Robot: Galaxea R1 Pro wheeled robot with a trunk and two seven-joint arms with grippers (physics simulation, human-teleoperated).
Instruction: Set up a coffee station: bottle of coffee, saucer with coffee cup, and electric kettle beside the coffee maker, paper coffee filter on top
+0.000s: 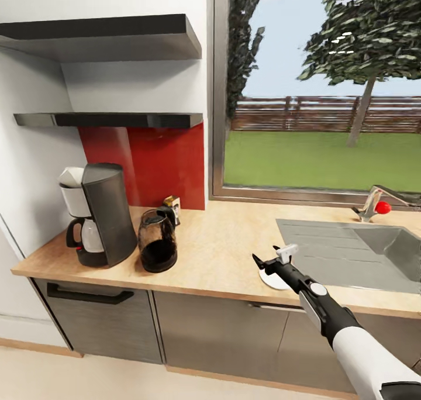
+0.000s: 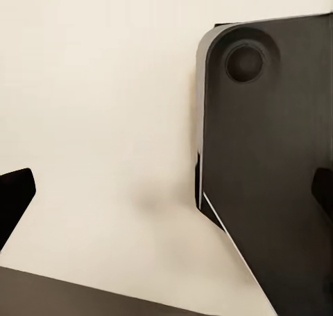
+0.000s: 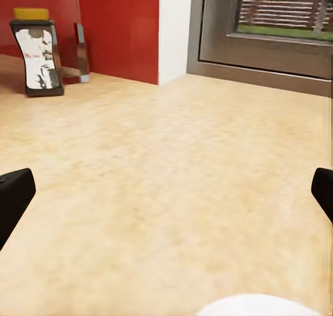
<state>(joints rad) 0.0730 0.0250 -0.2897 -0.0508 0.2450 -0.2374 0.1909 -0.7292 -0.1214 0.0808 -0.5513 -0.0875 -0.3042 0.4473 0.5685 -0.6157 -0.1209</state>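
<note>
The coffee maker stands at the left end of the countertop, and the white paper coffee filter sits on top of it. Just right of it is the dark glass electric kettle. The bottle of coffee stands behind the kettle, by the red backsplash. My right gripper hovers open just over the saucer, which lies near the counter's front edge beside the sink. The lower kitchen shelf is bare. The coffee cup is out of view. My left gripper is open over pale floor.
A steel sink with a faucet takes up the counter's right end. A higher black shelf hangs above the lower one. A large window lies behind the counter. A dark part of the robot's base is below my left gripper.
</note>
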